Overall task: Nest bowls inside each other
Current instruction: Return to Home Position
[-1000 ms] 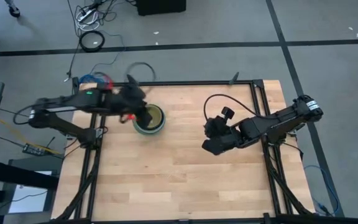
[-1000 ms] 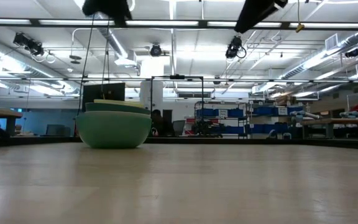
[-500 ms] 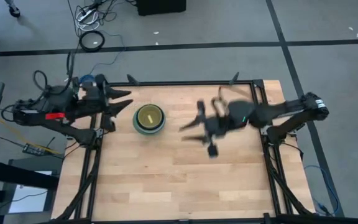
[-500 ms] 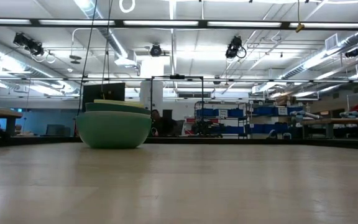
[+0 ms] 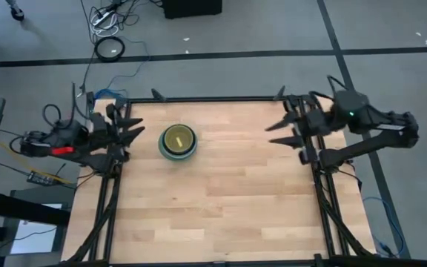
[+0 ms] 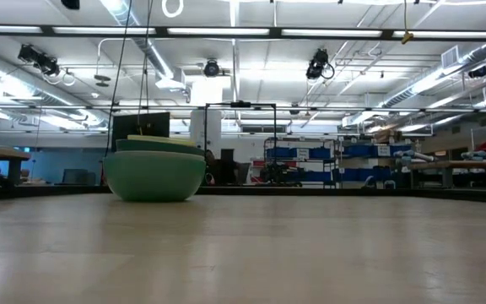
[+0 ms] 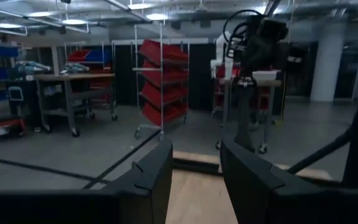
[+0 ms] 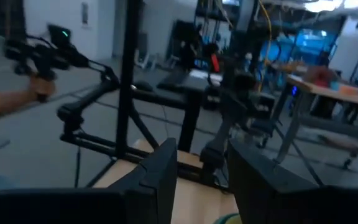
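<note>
The bowls (image 5: 178, 141) stand nested in one stack on the wooden table, left of its middle toward the far edge. From above, a yellow bowl (image 5: 178, 137) shows innermost. In the low view the sage green outer bowl (image 6: 154, 176) rests on its base, with other rims showing just above its rim. My left gripper (image 5: 138, 126) hovers open at the table's left edge, pointing level toward the stack, with nothing between its fingers (image 7: 157, 180). My right gripper (image 5: 273, 133) hovers open near the right edge, pointing level toward the table's middle and also holding nothing (image 8: 202, 171).
A black metal frame (image 5: 213, 99) runs around the tabletop, with upright posts at both arms' bases. Cables (image 5: 110, 48) lie on the floor beyond the far-left corner. Bare wood (image 5: 213, 208) stretches across the table's middle and near half.
My left gripper has drawn back from above the bowls toward the table's left edge and tipped up from pointing down to level. My right gripper has risen and pulled back toward the right edge, also turning level. The bowl stack has stayed where it was.
</note>
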`<control>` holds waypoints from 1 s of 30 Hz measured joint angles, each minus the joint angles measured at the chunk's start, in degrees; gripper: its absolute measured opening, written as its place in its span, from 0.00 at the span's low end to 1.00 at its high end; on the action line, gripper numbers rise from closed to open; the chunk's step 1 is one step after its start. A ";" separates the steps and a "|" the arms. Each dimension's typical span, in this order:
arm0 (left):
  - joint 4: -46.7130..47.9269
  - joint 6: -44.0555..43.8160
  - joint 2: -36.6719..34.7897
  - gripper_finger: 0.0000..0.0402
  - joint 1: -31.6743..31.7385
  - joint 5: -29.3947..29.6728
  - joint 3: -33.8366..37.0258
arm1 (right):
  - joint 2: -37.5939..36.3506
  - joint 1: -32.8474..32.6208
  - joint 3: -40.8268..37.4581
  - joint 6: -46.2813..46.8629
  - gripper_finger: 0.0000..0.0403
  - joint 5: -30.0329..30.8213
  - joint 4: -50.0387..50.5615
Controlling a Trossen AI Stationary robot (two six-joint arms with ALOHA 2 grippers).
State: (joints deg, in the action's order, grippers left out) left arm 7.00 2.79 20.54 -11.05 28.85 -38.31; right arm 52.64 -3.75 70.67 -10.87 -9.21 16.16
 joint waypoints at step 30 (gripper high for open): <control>-29.07 -8.76 -1.05 0.36 0.04 4.77 37.81 | -45.58 -0.55 -70.11 11.12 0.32 10.54 -31.21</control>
State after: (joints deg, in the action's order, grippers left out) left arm -22.06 -5.96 19.49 -11.01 33.63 -0.49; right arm 7.05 -4.29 0.56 0.25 1.33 -15.05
